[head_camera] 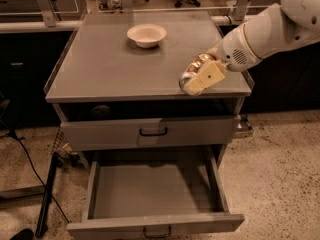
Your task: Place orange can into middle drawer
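Observation:
The orange can [190, 77] is gripped in my gripper [198, 79], tilted, with its silver end pointing down-left. It hangs just above the front right part of the grey cabinet top [110, 69]. One cream finger pad [210, 75] lies flat against the can's side. The white arm reaches in from the upper right. The middle drawer [150, 184] is pulled open below and in front of the cabinet, and nothing lies in it. Its flat front with a small loop handle [156, 231] is at the bottom of the view. The can is above and behind the drawer's right rear corner.
A shallow cream bowl [146, 34] sits at the back middle of the cabinet top. A shut grey drawer front with a dark handle [153, 132] is one tier above the open drawer. Cables and a dark stand lie on the floor at the left [45, 184].

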Motion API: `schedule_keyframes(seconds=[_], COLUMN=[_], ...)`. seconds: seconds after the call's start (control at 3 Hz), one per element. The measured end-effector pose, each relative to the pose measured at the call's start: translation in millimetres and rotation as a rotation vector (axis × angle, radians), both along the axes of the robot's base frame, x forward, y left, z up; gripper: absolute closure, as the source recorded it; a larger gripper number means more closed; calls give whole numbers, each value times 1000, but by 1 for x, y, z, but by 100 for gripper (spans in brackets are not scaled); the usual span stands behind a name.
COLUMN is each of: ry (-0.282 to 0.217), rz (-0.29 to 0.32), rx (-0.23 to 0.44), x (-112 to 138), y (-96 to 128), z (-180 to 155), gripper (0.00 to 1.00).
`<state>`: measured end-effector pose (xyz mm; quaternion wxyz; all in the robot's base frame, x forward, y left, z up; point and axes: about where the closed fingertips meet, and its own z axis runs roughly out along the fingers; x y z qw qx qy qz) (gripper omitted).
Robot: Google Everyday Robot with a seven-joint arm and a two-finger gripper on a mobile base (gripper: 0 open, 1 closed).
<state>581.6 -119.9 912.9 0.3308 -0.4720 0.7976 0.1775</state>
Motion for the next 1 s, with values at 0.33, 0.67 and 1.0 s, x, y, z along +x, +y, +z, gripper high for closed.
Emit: schedule_keyframes(seconds=[0.33,0.67,1.0], ry=[8,16,-12], rz=[84,147,194], rx=[-4,5,28], x=[-34,-71,-97], y=[-11,-26,-28], z=[-15,-35,-64], gripper=[100,100,100])
